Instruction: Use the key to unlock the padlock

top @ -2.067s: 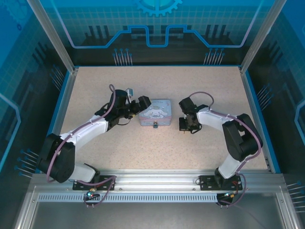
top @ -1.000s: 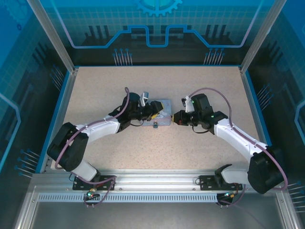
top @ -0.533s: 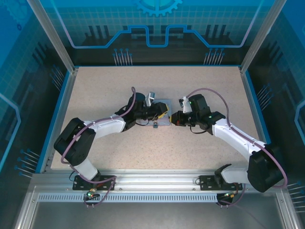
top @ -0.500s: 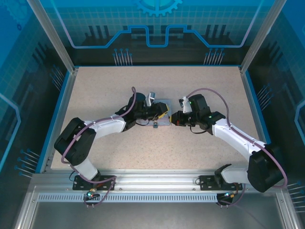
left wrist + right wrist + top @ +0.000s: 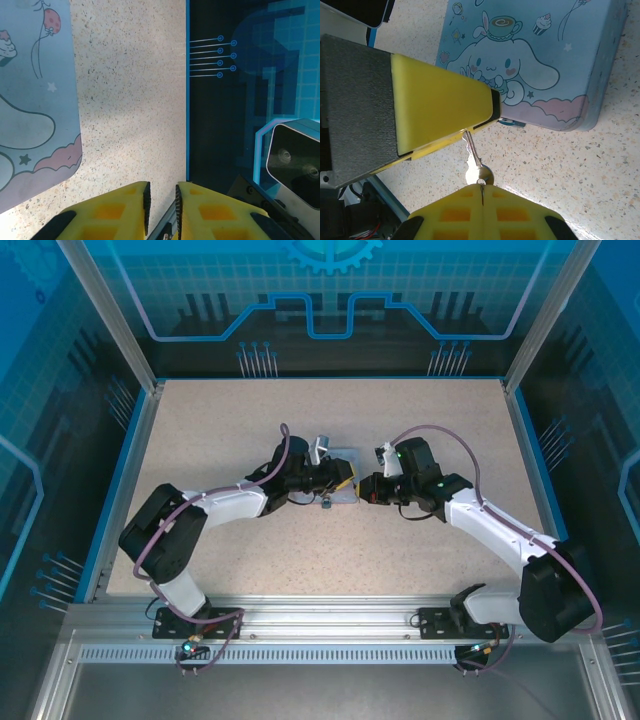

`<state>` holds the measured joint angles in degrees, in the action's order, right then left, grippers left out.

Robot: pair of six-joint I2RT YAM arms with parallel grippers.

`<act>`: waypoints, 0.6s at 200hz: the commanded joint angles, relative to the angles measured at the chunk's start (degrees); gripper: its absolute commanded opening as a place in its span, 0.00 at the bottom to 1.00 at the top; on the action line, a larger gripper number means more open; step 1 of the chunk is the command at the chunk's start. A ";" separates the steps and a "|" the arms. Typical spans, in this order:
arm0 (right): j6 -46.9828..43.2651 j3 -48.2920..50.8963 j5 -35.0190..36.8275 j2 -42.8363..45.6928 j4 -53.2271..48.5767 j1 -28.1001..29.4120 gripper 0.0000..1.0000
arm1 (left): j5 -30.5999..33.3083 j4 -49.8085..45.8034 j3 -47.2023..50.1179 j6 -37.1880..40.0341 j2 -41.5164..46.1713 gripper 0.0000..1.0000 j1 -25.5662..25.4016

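Currently both arms are stretched from their bases and meet mid-worktop [image 5: 300, 410] above the tin's [image 5: 346, 454] right edge. Left arm comes in from the left, forearm nearly level, with the left pincer [image 5: 343, 483] lying over the tin's front, tips pointing right. Right arm bends at the elbow and comes in from the right, with the right pincer [image 5: 366, 490] pointing left, tip to tip with the left one. Right pincer: fully closed, key [image 5: 476, 166] pinched by its head at the seam between the yellow fingers [image 5: 467, 197], blade pointing out ahead. Blade runs up to the slit between the left pincer's fingers and ends there, high above the tin's right edge. Left pincer: fingers [image 5: 130, 195] nearly together, slim gap left; can't tell what, if anything, sits in that gap. Padlock [image 5: 325, 502]: top view has it as a small dark speck at the tin's near edge, just below the left pincer's tips and just left of the right pincer. On the right wrist view the lock body is hidden behind the left pincer's yellow finger, so can't tell whether the key is in the keyhole. Left wrist view: tin off to the left of the fingers, bare worktop under them.
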<state>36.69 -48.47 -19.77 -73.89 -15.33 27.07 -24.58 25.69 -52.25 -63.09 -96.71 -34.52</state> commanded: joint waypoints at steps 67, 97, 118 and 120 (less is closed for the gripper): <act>0.40 -1.58 0.12 0.12 0.74 0.79 0.00 | -1.71 0.68 -1.72 0.39 -1.03 0.18 -1.25; 0.32 -1.62 0.18 0.08 0.74 0.62 0.00 | -1.81 0.34 -1.55 0.63 -0.94 0.16 -1.53; 0.32 -1.57 0.14 0.18 0.72 0.62 0.00 | -1.73 0.32 -1.46 0.63 -0.85 0.12 -1.60; 0.32 -1.59 0.12 0.22 0.74 0.62 0.00 | -1.71 0.32 -1.45 0.61 -0.81 0.11 -1.56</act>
<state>36.69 -48.47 -19.66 -73.89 -15.33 27.07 -25.32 25.82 -52.36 -63.02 -96.77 -35.48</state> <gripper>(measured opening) 0.050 0.127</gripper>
